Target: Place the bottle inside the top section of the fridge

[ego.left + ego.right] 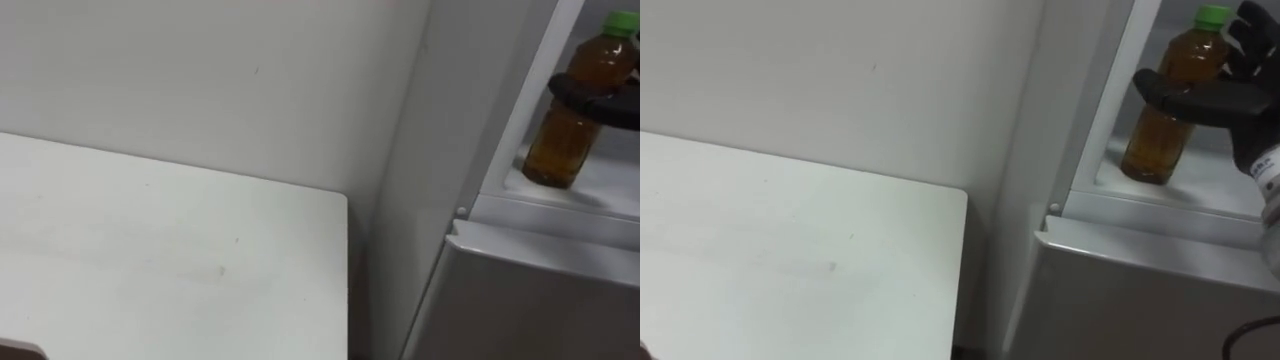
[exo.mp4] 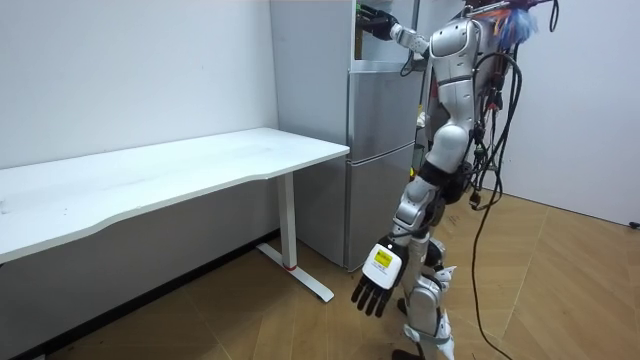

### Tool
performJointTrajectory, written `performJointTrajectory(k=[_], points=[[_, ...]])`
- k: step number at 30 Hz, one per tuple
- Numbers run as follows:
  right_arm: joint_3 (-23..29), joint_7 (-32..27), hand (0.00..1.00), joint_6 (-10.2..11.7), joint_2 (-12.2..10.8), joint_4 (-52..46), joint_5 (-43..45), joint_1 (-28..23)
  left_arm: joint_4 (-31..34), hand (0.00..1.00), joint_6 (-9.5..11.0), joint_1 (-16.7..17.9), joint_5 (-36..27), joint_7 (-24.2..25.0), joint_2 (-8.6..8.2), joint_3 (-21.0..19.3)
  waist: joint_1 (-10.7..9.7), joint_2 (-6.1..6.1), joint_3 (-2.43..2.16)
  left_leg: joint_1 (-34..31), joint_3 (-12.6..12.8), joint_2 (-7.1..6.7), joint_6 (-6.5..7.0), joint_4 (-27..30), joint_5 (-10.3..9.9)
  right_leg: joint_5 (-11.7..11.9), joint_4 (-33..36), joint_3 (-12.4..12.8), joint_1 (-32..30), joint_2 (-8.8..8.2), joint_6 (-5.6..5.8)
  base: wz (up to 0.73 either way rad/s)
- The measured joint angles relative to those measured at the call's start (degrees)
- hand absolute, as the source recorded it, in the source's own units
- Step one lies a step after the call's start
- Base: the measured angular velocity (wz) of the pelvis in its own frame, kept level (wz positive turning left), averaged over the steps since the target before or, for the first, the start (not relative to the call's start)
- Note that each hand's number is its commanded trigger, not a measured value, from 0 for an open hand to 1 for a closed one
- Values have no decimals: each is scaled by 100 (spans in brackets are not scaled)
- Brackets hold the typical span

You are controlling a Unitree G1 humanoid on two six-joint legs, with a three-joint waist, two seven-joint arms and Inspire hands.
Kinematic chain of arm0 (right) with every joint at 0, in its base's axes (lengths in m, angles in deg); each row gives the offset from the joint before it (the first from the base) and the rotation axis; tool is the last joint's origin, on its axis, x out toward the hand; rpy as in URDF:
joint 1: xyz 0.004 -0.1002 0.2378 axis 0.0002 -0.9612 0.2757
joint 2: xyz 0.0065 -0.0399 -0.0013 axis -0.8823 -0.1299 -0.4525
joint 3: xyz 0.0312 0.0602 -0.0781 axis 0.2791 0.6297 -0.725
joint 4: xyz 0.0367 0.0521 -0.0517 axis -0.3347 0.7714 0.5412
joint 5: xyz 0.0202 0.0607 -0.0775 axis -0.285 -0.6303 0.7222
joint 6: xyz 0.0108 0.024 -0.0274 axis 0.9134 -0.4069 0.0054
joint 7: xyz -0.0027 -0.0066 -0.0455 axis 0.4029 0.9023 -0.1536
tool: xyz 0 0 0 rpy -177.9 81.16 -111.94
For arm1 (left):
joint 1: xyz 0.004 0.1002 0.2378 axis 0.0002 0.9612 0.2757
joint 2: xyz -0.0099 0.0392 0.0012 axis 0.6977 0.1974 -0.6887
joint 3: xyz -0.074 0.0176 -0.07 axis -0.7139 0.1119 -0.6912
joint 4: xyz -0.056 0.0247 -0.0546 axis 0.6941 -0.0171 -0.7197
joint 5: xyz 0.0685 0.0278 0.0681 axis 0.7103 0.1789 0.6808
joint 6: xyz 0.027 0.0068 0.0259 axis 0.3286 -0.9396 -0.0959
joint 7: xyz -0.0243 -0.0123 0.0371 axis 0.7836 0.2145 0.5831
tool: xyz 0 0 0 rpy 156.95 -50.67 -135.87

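Observation:
An amber bottle (image 1: 565,140) with a green cap stands upright on the white shelf (image 1: 612,190) of the open upper fridge compartment. My right hand (image 1: 606,104) reaches into the compartment from the right, its dark fingers and thumb open around the bottle's middle. The right eye view has the same bottle (image 1: 1154,140) and right hand (image 1: 1228,98), with the thumb crossing the bottle's front. In the room view I stand facing the fridge with my right hand (image 2: 375,20) raised into it. My left hand (image 2: 372,292) hangs by my leg, fingers relaxed.
The closed grey lower fridge door (image 1: 530,300) lies just under the shelf. A white table (image 1: 150,260) stands against the wall to the left of the fridge, with a narrow gap between them. Wooden floor (image 2: 560,290) spreads out behind me.

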Motion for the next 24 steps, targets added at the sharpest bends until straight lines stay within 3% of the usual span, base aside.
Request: performJointTrajectory(k=[3, 11, 24], points=[[1, -4, 0, 0, 0, -14, 0, -10, 0, 0, -2, 13, 2, -83, -8, -1, -2, 47, 6, 1, 3, 5, -4, -1, -2, 0, 1, 23, -3, 9, -1, 0], [2, -12, 0, -1, 0, -69, 18, -10, -1, 0, -6, 117, 2, -188, -27, -2, -1, 107, -45, 4, 26, 42, -32, 2, -17, 0, 9, 58, 0, 48, -4, 0], [103, -166, 0, 4, -1, -708, 38, -214, 4, 0, -15, 178, -16, -227, -46, 5, 0, 75, -16, 17, 68, 44, -35, 9, -19, -3, -11, 87, 2, 55, -9, 0]])
